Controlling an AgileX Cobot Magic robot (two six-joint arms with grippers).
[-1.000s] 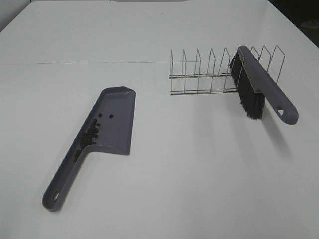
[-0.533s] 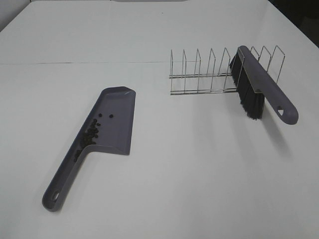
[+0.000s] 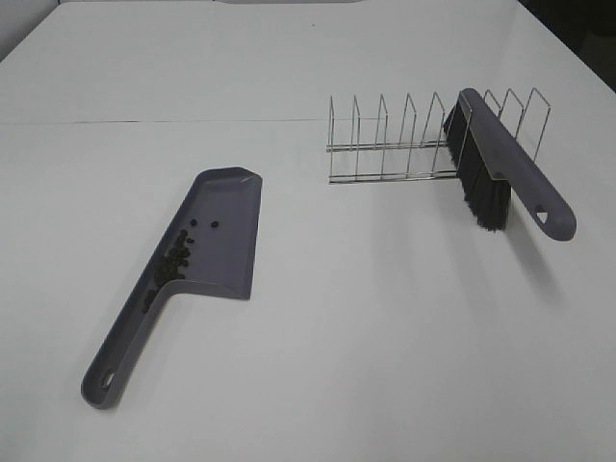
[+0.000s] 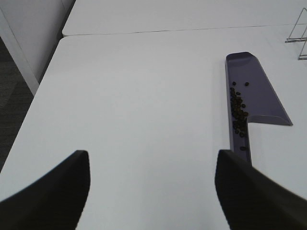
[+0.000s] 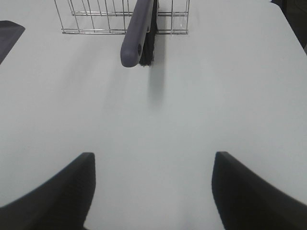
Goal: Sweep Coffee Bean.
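Black fingers [image 4: 57, 191] of my left gripper [image 4: 152, 191] are spread wide, holding nothing, above the white table [image 4: 134, 96]. My right gripper [image 5: 153, 191] is wide apart too, and empty.

From the left gripper, the purple-grey dustpan [image 4: 256, 96] lies at about 1 o'clock. The coffee beans [image 4: 237, 112] sit inside the dustpan, bunched along one side wall near where the handle starts. Two or three lie a bit apart.

From the right gripper, the brush [image 5: 136, 33] is at 12 o'clock. It leans in the wire rack [image 3: 423, 144] with its black bristles pointing down.
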